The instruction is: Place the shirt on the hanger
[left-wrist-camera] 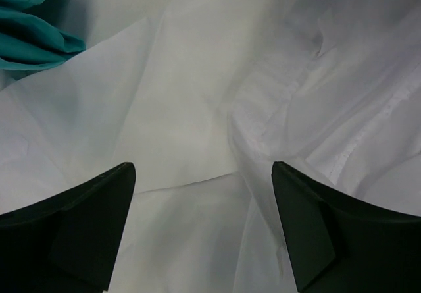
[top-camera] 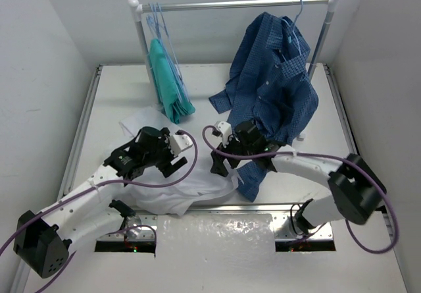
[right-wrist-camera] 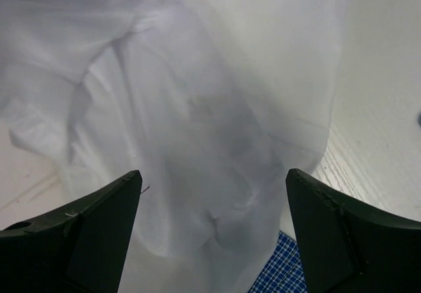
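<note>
The white shirt lies crumpled on the table in front of the arms. It fills the left wrist view and most of the right wrist view. My left gripper is open just above the shirt's left part, nothing between its fingers. My right gripper is open over the shirt's right edge, also empty. Thin pale-blue wire hangers hang on the rail at the back left, apart from both grippers.
A rack with a metal rail stands at the back. A teal-green garment hangs at its left. A dark blue checked shirt hangs at its right and drapes onto the table beside my right gripper.
</note>
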Controlling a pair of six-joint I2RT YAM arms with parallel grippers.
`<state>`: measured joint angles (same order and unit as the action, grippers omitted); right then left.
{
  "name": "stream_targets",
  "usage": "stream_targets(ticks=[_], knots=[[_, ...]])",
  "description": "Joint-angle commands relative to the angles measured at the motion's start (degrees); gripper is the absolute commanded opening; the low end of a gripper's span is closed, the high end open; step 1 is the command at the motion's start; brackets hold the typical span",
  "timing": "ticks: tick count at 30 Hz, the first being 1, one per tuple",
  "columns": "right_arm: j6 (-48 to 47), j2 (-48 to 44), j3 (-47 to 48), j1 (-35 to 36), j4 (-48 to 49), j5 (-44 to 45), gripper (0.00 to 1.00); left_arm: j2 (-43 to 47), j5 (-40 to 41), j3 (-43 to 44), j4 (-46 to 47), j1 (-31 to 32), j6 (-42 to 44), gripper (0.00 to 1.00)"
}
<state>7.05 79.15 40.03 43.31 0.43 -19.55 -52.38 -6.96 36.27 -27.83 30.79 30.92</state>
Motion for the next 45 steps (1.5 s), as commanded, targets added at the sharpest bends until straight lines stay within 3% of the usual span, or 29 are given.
stream_targets(ticks=[1,9,13,16,18,19,20,21,22,23,30,34,38,42,44,45], knots=[[7.3,3.9,0.1,-3.7,8.2,-4.0,0.85,0.4,-0.7,-0.8,3.8,0.3,-1.7,0.83],[9.0,5.3,-0.6,-4.3,0.0,10.8,0.78,-4.0,-1.0,0.0,4.2,0.3,0.3,0.88],[9.5,5.0,-3.2,-3.8,-2.2,10.5,0.75,-8.3,-1.3,1.1,-3.6,0.4,6.1,0.86],[9.2,5.7,-3.9,-2.2,-3.0,9.3,0.7,-9.3,-1.3,0.2,-7.6,0.4,10.7,0.77],[9.7,5.9,-4.4,-2.1,-3.4,8.8,0.53,-9.3,-1.1,-0.2,-8.0,0.4,11.3,0.57],[10.2,5.7,-5.1,-2.0,-3.2,8.8,0.45,-9.4,-1.2,-0.1,-8.0,0.4,11.1,0.34],[10.5,5.5,-5.3,-2.1,-2.9,8.7,0.37,-9.3,-1.2,0.0,-8.0,0.4,10.8,0.21],[10.4,5.1,-5.2,-2.0,-2.7,8.3,0.18,-9.1,-1.6,0.4,-8.1,0.4,10.4,0.07],[10.0,4.2,-4.8,-2.0,-3.1,8.4,0.07,-9.0,-1.7,1.7,-7.9,0.4,8.8,0.0],[9.7,3.3,-3.5,-2.1,-3.6,9.2,0.0,-8.7,-1.4,2.7,-6.9,0.4,7.9,0.0],[1.5,-10.0,8.6,-2.1,-9.9,25.3,0.0,-6.3,8.5,25.6,1.4,0.3,0.6,0.0],[-2.4,-16.7,13.2,-2.0,-11.3,25.7,0.0,-3.8,3.6,32.7,0.8,0.4,-3.1,0.0],[-3.0,-21.0,13.9,-2.0,-14.1,21.4,0.0,2.4,-3.7,29.6,1.6,0.5,-7.0,0.0],[-0.3,-19.8,10.3,-2.0,-15.4,19.5,0.0,5.4,-2.7,20.1,-0.5,0.4,-12.8,0.0],[1.1,-18.4,9.6,-2.0,-15.9,17.1,0.15,5.2,-4.2,16.6,-1.4,0.5,-13.6,0.0],[1.6,-17.6,9.2,-2.1,-15.9,17.7,0.32,5.2,-4.1,15.3,-1.5,0.4,-14.3,0.0]])
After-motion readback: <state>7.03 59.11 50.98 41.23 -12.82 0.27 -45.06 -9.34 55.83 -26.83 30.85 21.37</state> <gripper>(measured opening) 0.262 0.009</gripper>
